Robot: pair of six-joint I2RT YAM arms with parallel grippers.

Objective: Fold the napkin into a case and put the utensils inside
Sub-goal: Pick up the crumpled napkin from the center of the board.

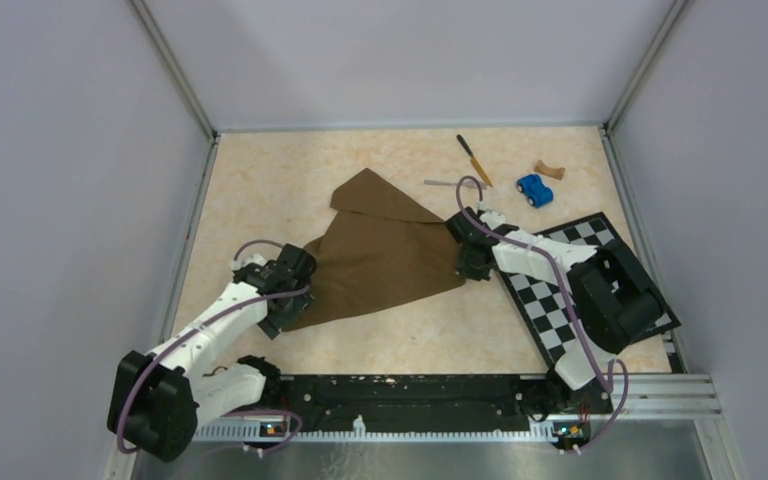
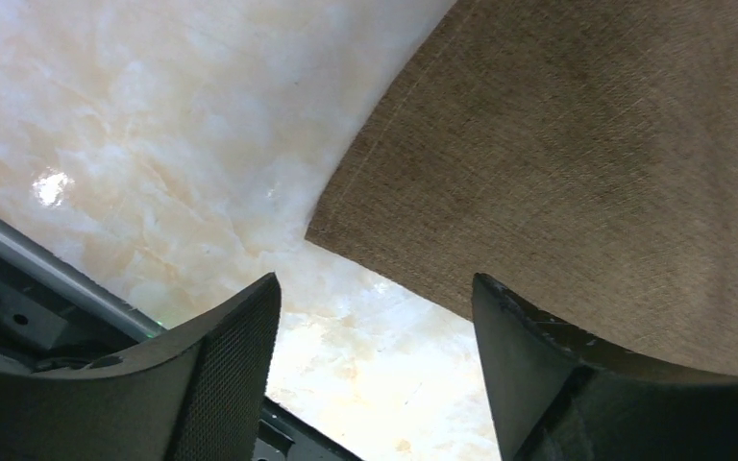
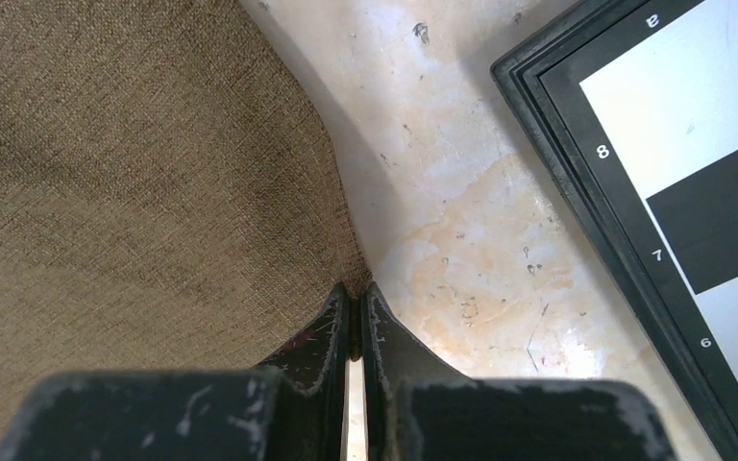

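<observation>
Napkin [image 1: 380,255] folding is barely begun, I'd say: the brown cloth lies loosely spread mid-tabletop [image 1: 260,180], one far flap turned over, nothing narrow or pouch-like formed. Nearest, the left gripper [image 2: 375,298] hovers over its near-left corner, jaws spread and holding nothing. The right gripper [image 3: 356,298], beside the chessboard [image 1: 560,310], has its jaws pressed together on the cloth's right corner. Farther back, the fork [image 1: 445,183] and yellow-bladed knife [image 1: 474,160] lie bare on the tabletop; folding and loading are both left to do.
</observation>
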